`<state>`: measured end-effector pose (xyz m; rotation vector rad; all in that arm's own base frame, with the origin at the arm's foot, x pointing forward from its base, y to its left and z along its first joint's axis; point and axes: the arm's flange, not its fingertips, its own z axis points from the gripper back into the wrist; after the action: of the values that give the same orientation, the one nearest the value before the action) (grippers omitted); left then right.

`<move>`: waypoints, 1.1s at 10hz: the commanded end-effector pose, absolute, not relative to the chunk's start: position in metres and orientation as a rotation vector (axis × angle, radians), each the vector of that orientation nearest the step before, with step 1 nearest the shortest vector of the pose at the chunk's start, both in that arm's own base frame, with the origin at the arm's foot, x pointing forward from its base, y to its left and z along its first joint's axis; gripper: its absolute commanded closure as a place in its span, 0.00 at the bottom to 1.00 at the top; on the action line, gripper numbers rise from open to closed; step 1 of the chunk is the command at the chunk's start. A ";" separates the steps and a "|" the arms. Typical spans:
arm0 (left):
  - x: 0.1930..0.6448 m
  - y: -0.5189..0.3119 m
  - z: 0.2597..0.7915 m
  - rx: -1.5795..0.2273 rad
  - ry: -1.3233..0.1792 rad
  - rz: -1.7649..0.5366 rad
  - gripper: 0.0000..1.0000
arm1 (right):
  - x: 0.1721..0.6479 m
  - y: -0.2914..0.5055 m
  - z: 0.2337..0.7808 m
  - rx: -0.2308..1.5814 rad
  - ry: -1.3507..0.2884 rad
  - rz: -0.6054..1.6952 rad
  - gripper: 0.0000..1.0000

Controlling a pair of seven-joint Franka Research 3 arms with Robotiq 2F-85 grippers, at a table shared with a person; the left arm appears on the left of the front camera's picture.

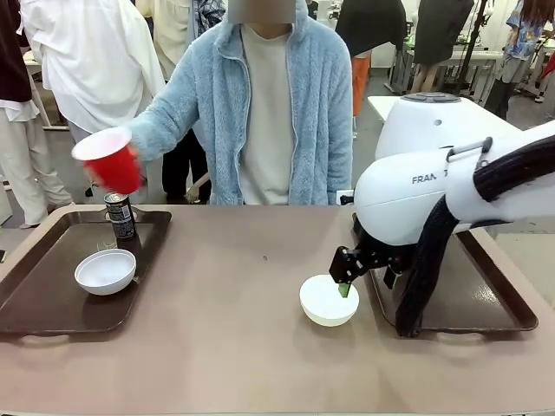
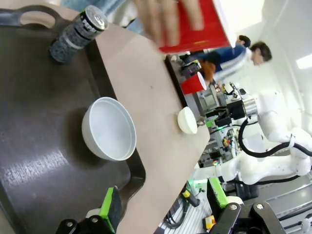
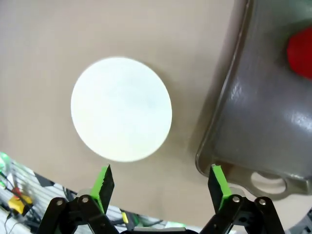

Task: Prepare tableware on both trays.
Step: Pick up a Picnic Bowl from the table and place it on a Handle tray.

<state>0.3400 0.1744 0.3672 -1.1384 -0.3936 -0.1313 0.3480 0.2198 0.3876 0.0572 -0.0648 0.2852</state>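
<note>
A person's hand holds a red cup [image 1: 108, 160] tilted above the left tray [image 1: 35, 299]. On that tray stand a dark can [image 1: 120, 215] and a white bowl [image 1: 105, 270]. A second white bowl [image 1: 329, 299] sits on the bare table just left of the right tray [image 1: 490, 299]. My right gripper [image 1: 367, 282] hovers open over that bowl's right rim; its wrist view shows the bowl [image 3: 121, 108] ahead of the open right gripper [image 3: 161, 182]. My left gripper [image 2: 163, 202] is open and held back from the left tray's bowl [image 2: 108, 127] and can [image 2: 78, 31]. Another red cup [image 3: 300, 51] sits on the right tray [image 3: 263, 112].
The person in a light blue fleece [image 1: 260, 104] stands at the far side of the table. My right arm's white body [image 1: 434, 191] covers much of the right tray. Bare tabletop [image 1: 234, 286] lies between the trays.
</note>
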 end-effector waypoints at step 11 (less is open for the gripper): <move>0.340 0.175 0.369 -1.146 -0.404 -0.133 0.07 | 0.382 0.227 0.342 0.038 -0.061 0.268 1.00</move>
<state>0.3400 0.1744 0.3672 -1.1384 -0.3934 -0.1313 0.3761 0.2263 0.3472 0.0565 -0.0530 0.2608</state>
